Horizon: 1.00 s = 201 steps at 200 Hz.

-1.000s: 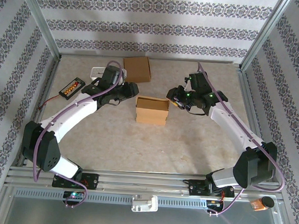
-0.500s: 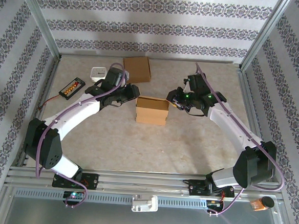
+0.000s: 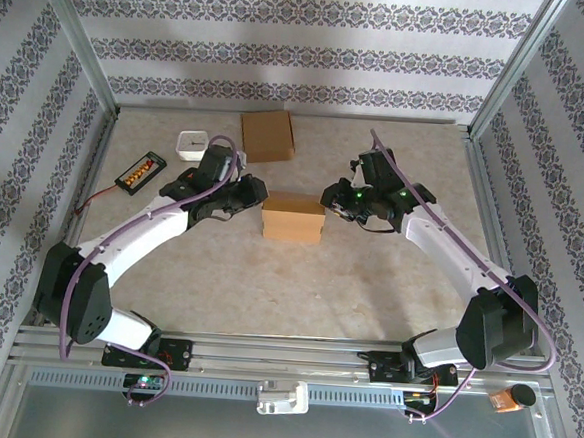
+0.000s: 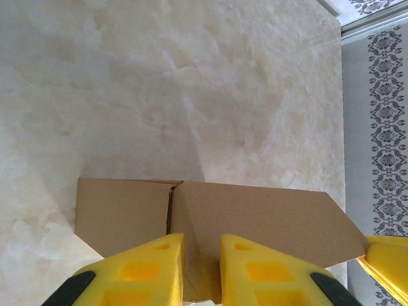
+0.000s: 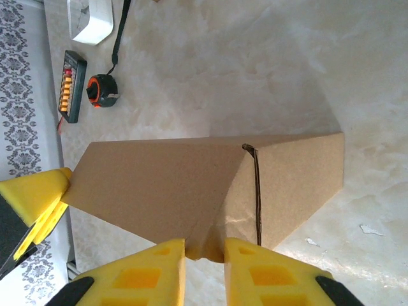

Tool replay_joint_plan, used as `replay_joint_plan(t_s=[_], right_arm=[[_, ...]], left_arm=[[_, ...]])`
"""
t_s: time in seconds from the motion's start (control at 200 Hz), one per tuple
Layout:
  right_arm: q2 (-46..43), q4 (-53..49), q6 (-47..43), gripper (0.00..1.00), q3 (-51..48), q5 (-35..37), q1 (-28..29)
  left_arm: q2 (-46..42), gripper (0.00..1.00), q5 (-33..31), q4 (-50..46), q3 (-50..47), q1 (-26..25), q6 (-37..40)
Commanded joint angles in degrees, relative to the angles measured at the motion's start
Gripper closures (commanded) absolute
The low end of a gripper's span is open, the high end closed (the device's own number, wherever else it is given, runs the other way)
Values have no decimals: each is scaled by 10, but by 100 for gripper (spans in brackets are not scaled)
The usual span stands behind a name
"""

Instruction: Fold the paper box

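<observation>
- The box (image 3: 293, 217) sits about mid-table, between the two arms. From above it reads as a low brown block with a darker top face.
- In the wrist views it is not squared up. A long panel slants across one side, and an open seam shows where two panels meet.
- The left gripper (image 4: 202, 242) is at the box's left end. Its jaws are narrow with cardboard in the slit between them, so it looks pinched onto an edge.
- The right gripper (image 5: 204, 247) is at the right end and is just as narrow. A corner of the box runs into its gap, and I judge that to be a grip too.
- Progress, as a judgement: the body is raised and roughly shaped, so the fold is under way. The slanted panel has yet to be pressed flat and the seam closed, and I cannot tell whether any end flaps are tucked.
- The table (image 3: 297, 290) is pale and marbled.
- Farther back lies a flat card (image 3: 268, 135), well apart from the box.
- At back left are a white block (image 3: 192, 145), a black gadget (image 3: 141, 171) and a tape measure (image 5: 102, 91).
</observation>
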Motion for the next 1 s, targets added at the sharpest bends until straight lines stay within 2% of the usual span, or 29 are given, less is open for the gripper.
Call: replay_joint_plan(t_s=[0.0, 0.14, 0.305, 0.43, 0.595, 0.834, 0.999], right_arm=[[-5, -33, -17, 74, 9, 16, 5], [-21, -34, -21, 63, 41, 19, -1], [-26, -27, -26, 59, 44, 48, -11], [-5, -30, -23, 58, 43, 39, -17], [18, -17, -24, 69, 36, 14, -8], [24, -20, -52, 84, -3, 34, 1], [22, -31, -62, 84, -14, 45, 1]], left_arm=[[-9, 77, -2, -22, -15, -9, 3], [-26, 64, -33, -21, 2, -9, 24], [-22, 59, -46, -8, 19, -9, 23], [-4, 57, -53, -14, 30, -9, 32], [17, 60, -28, -9, 25, -9, 34], [10, 77, -17, -12, -19, -15, 28], [4, 78, -18, -13, -36, -18, 26]])
